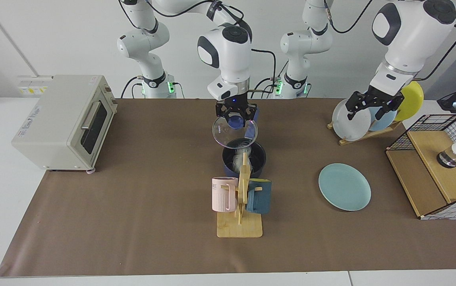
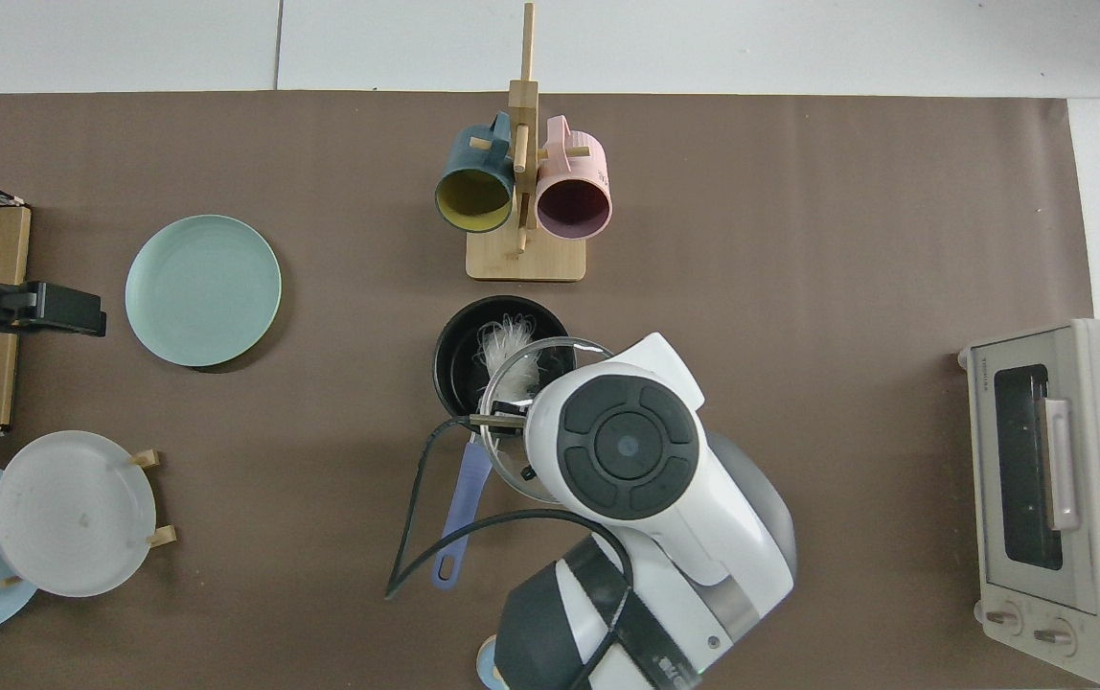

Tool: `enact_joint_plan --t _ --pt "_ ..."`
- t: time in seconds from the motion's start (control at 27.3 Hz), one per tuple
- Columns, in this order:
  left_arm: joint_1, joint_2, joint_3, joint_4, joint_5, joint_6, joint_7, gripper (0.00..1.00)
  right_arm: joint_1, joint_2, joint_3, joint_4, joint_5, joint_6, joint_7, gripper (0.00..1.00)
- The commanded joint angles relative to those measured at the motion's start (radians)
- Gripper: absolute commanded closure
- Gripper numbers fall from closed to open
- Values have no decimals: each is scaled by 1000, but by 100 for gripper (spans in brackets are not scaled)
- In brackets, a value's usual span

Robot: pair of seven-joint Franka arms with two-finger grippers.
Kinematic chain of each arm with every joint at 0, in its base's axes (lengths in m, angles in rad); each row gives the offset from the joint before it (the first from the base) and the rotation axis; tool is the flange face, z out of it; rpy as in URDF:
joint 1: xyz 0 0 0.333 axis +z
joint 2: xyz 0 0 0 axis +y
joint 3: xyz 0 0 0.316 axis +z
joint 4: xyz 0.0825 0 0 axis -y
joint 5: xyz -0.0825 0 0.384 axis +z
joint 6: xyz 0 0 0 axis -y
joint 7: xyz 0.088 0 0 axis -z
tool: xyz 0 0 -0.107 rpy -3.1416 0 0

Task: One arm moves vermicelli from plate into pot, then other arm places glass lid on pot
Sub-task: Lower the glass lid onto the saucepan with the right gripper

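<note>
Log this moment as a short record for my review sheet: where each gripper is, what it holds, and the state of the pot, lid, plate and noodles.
right gripper: above the pot, shut on the glass lid's blue knob
left gripper: raised in front of the plate rack, jaws open, holding nothing
glass lid: in the air, tilted, not yet seated on the pot
pot: on the brown mat behind the mug stand, uncovered
noodles: white bundle inside the pot
plate: teal, flat on the mat, bare
stage: noodles moved; lid placement under way
</note>
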Motion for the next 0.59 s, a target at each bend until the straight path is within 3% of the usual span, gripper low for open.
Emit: enact_joint_plan --t 0.0,0.55 --pt "-16 -14 20 -28 2 10 -2 0 17 117 -10 132 -26 -22 58 100" --pt "-13 -12 22 -15 3 18 1 0 -6 263 -21 282 -47 -2 50 100"
